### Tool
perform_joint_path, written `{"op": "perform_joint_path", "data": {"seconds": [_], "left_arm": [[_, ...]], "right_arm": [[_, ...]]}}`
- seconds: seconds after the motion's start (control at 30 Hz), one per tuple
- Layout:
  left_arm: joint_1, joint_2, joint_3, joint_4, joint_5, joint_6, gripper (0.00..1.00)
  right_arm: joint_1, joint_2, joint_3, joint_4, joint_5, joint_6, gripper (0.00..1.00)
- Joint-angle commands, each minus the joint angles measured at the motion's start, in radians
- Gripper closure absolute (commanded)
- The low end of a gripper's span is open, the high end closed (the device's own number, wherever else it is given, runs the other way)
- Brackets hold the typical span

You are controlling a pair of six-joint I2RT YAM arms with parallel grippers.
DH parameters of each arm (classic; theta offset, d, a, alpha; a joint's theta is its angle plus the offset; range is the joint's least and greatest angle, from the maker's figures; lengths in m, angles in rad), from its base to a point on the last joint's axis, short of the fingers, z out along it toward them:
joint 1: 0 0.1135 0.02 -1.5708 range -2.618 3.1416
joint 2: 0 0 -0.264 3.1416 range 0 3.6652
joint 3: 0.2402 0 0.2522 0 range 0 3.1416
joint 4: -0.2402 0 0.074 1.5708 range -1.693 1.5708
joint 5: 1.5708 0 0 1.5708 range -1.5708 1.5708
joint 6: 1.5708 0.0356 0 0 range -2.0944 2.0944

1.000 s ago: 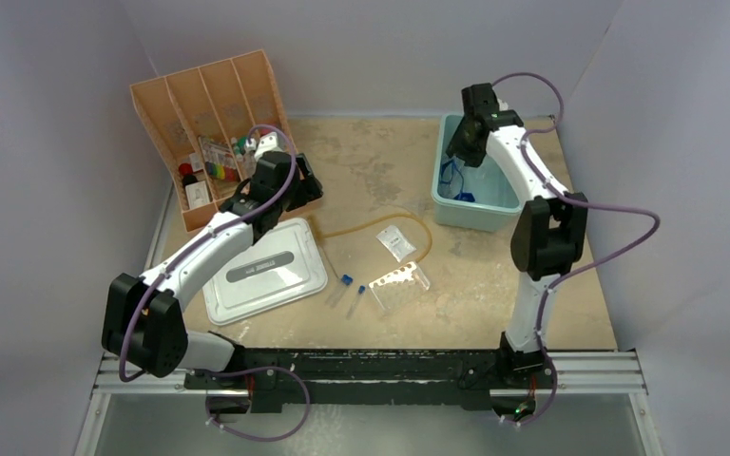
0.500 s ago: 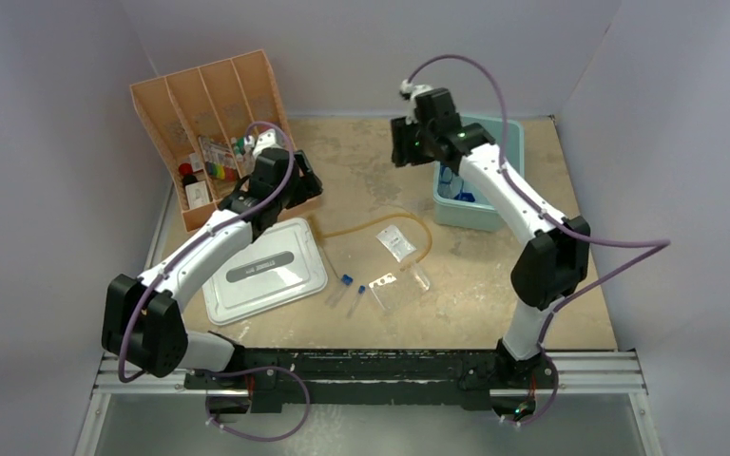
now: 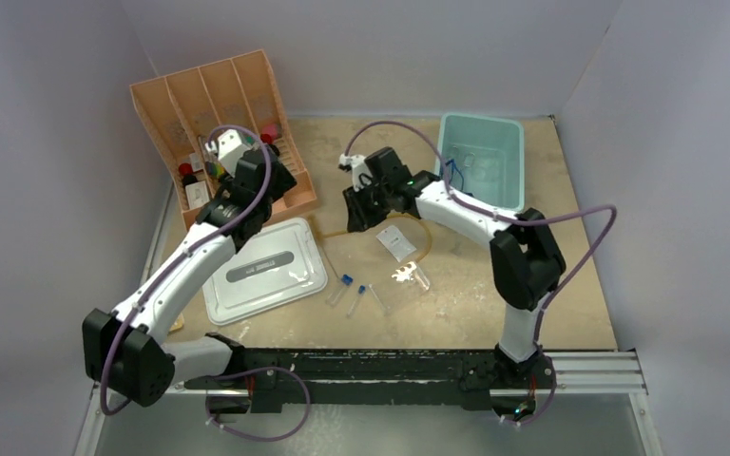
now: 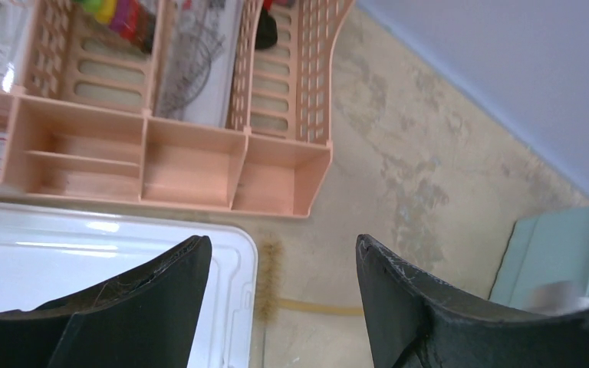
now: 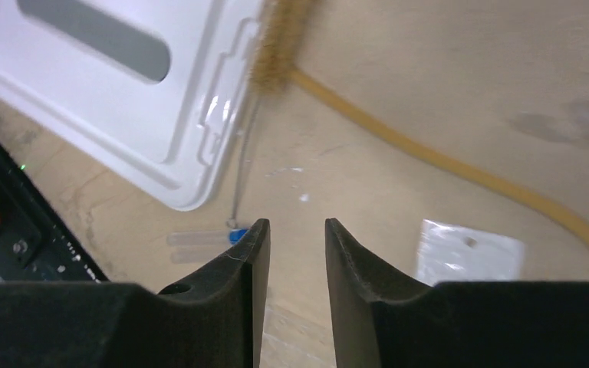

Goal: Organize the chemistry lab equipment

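The left gripper (image 4: 284,245) hangs over the near end of the orange divided organizer (image 3: 217,119) in the upper left of the overhead view. Its jaws are spread wide with nothing between them. Its wrist view shows the organizer's shallow front compartments at the upper left and a corner of the white lid (image 3: 266,269) at the lower left. The right gripper (image 5: 295,224) is near the centre of the overhead view, tilted down toward the table (image 3: 551,285). Its jaws stand a narrow gap apart and hold nothing, with bare table showing through the gap. The tan rubber tube (image 3: 380,218) curves across the middle of the frame. The small packet (image 3: 396,242) lies inside that curve. Just below it sits the clear holed rack (image 3: 403,285), and the two blue-capped test tubes (image 3: 345,282) lie left of the rack, beside the lid. A bristle brush (image 5: 276,54) rests against the lid's corner, its thin wire running down toward one tube's cap. The teal bin (image 3: 519,161) stands at the upper right, with blue-framed goggles (image 3: 454,176) inside.
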Motion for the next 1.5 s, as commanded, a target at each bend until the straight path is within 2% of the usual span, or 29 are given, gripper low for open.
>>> {"op": "perform_joint_path", "data": {"seconds": [0.0, 0.13, 0.23, 0.37, 0.5, 0.7, 0.87, 1.23, 1.47], "left_arm": [[0.009, -0.090, 0.012, 0.016, -0.126, 0.027, 0.32], [0.009, -0.126, -0.023, 0.064, -0.120, 0.048, 0.32], [0.009, -0.130, -0.036, 0.102, -0.129, 0.081, 0.32], [0.012, -0.100, 0.035, 0.052, -0.118, 0.118, 0.31], [0.012, -0.117, -0.002, 0.082, -0.117, 0.125, 0.31], [0.012, -0.129, -0.019, 0.076, -0.118, 0.139, 0.30], [0.012, -0.135, -0.027, 0.078, -0.111, 0.143, 0.30], [0.013, -0.150, -0.039, 0.070, -0.083, 0.149, 0.30], [0.013, -0.153, -0.041, 0.063, -0.079, 0.145, 0.30]], "right_arm": [[0.042, 0.090, 0.000, 0.134, -0.218, 0.028, 0.63], [0.085, 0.161, 0.058, 0.144, -0.188, 0.023, 0.57], [0.101, 0.239, 0.123, 0.105, -0.150, 0.032, 0.61], [0.106, 0.279, 0.173, 0.065, -0.147, 0.035, 0.66], [0.110, 0.323, 0.188, 0.059, -0.142, 0.034, 0.71], [0.124, 0.342, 0.191, 0.067, -0.180, 0.048, 0.66], [0.132, 0.363, 0.203, 0.068, -0.168, 0.065, 0.66], [0.135, 0.402, 0.206, 0.076, -0.084, 0.154, 0.81], [0.135, 0.404, 0.209, 0.085, -0.040, 0.211, 0.97]]}}
